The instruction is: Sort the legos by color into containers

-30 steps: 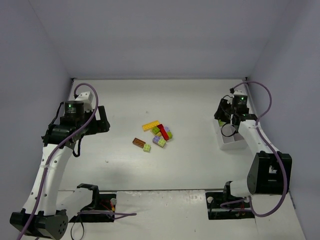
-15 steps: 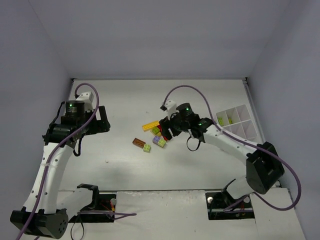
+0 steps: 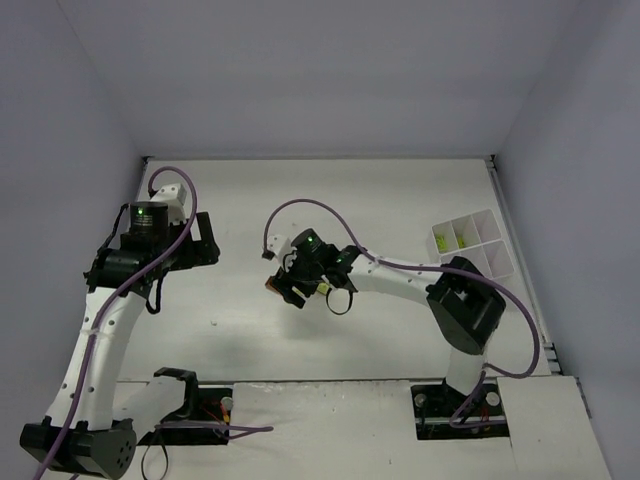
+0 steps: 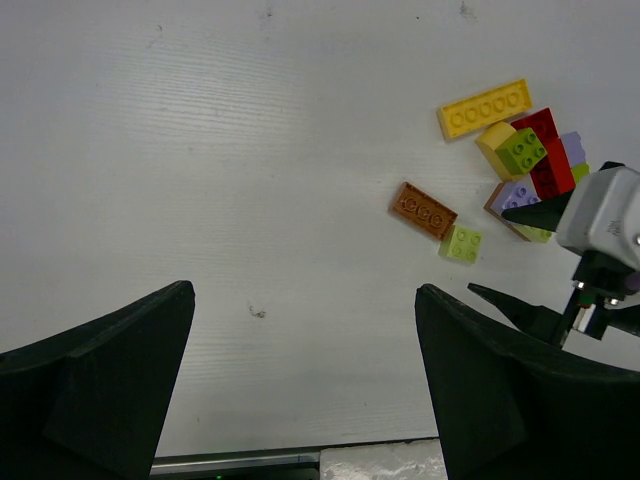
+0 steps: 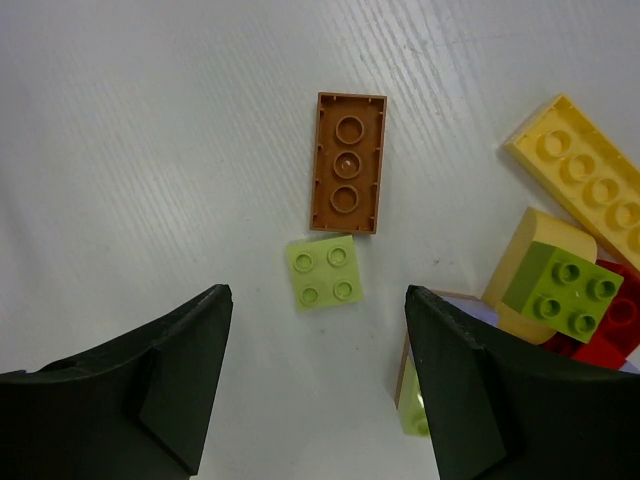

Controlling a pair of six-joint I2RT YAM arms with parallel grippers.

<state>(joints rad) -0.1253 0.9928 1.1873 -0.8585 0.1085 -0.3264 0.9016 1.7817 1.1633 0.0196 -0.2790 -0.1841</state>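
The legos lie in a loose pile mid-table. In the right wrist view a brown plate [image 5: 347,162] lies just beyond a small lime plate [image 5: 323,272]. A yellow plate [image 5: 580,175], a lime brick [image 5: 565,282] and a red brick [image 5: 615,325] lie to the right. My right gripper [image 5: 315,375] is open and empty, hovering just short of the lime plate. From the top it [image 3: 293,293] covers most of the pile. My left gripper [image 4: 303,330] is open and empty, left of the pile [image 4: 520,150]. The white divided tray [image 3: 478,243] stands at the right, with lime pieces [image 3: 443,240] in its far-left compartment.
The right arm stretches from its base [image 3: 465,320] across the table's middle to the pile. The left arm [image 3: 140,235] stays over the table's left side. Grey walls close the table on three sides.
The right arm has swung left from the tray to the pile, and its open gripper now hovers over the brown and lime plates. The left arm has not moved.
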